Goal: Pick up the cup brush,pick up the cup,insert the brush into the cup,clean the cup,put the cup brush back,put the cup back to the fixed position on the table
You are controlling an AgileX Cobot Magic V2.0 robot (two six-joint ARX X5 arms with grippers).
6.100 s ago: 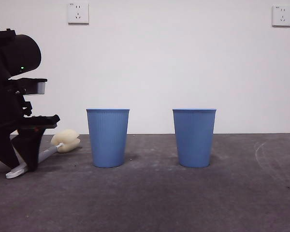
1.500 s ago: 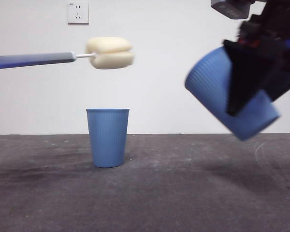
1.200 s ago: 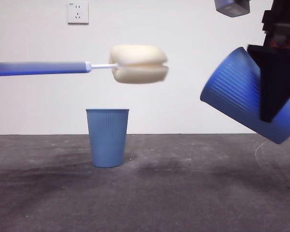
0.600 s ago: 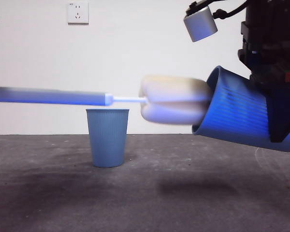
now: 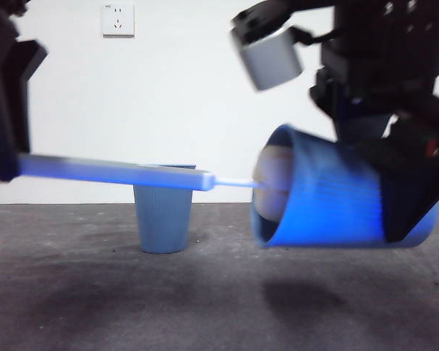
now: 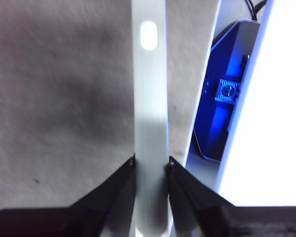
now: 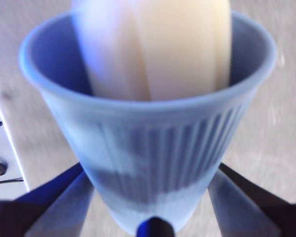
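Cup brush (image 5: 113,172) being clamped at handle by left gripper (image 6: 151,165), jaws pressing both sides of the grey shaft. Running level above the table (image 5: 95,307), well clear of it. Sponge head sitting inside the mouth of the cup (image 5: 329,194), filling most of the opening in the right wrist view, edges touching or nearly touching the rim. Cup being gripped on its ribbed sides by right gripper (image 7: 153,187), tipped on its side, mouth facing the brush, hanging off the table with shadow below. Second blue cup (image 5: 162,218) standing upright behind the handle, near but not touching. Open table lying in front.
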